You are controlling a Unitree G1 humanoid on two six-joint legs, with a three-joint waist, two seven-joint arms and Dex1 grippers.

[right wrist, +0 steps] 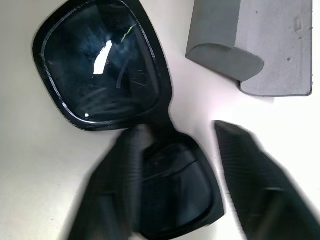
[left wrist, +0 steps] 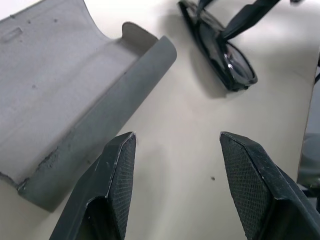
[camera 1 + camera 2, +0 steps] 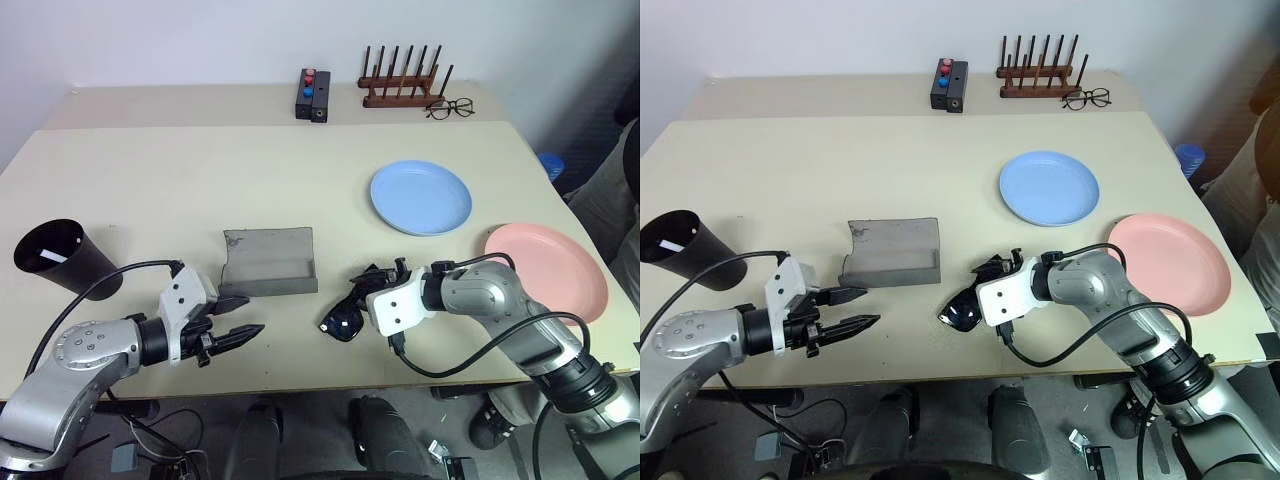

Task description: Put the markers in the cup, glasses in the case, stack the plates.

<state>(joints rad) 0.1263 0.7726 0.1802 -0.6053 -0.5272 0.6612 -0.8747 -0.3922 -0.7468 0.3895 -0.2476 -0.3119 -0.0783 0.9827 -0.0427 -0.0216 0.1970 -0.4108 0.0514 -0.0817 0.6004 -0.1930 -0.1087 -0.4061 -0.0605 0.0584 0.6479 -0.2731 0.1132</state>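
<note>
The black glasses (image 3: 343, 321) lie on the table to the right of the open grey case (image 3: 268, 258). My right gripper (image 3: 370, 282) reaches in from the right. In the right wrist view its fingers (image 1: 260, 185) are still apart around one lens of the glasses (image 1: 100, 65). My left gripper (image 3: 252, 313) hangs open and empty by the case's front left corner (image 2: 65, 85). The black cup (image 3: 60, 258) stands at the far left. The blue plate (image 3: 420, 197) and the pink plate (image 3: 550, 268) lie apart at the right. The markers are out of view.
At the table's back stand a wooden peg rack (image 3: 405, 80), thin-wire spectacles (image 3: 450, 108) and a small black box with red and blue buttons (image 3: 313, 95). The table's front edge runs just below both grippers.
</note>
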